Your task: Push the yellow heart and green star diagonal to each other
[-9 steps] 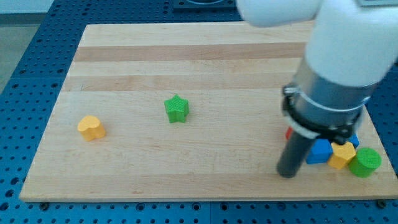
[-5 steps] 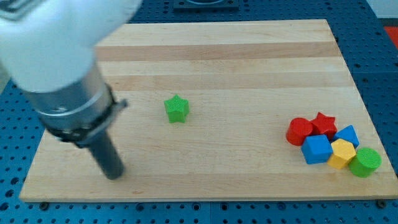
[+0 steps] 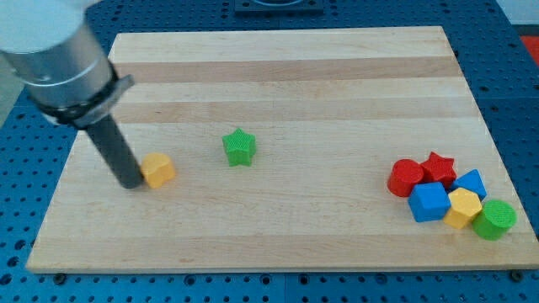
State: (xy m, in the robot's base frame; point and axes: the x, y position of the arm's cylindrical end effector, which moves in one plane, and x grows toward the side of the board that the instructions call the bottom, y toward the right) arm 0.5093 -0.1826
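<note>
The yellow heart (image 3: 158, 169) lies on the wooden board (image 3: 286, 101) at the view's left. My tip (image 3: 130, 183) touches its left side. The green star (image 3: 239, 147) stands to the right of the heart and a little higher in the view, about a hundred pixels away. The dark rod rises from the tip up into the grey arm at the view's top left.
A cluster of blocks sits at the view's lower right: a red cylinder (image 3: 405, 178), a red star (image 3: 438, 167), a blue cube (image 3: 429, 202), a blue block (image 3: 470, 182), a yellow block (image 3: 462, 206) and a green cylinder (image 3: 494, 219).
The arm swept from the view's right to the left, passing in front of the heart. The tip now touches the heart's left side, and the heart sits further right than before. The green star has not moved.
</note>
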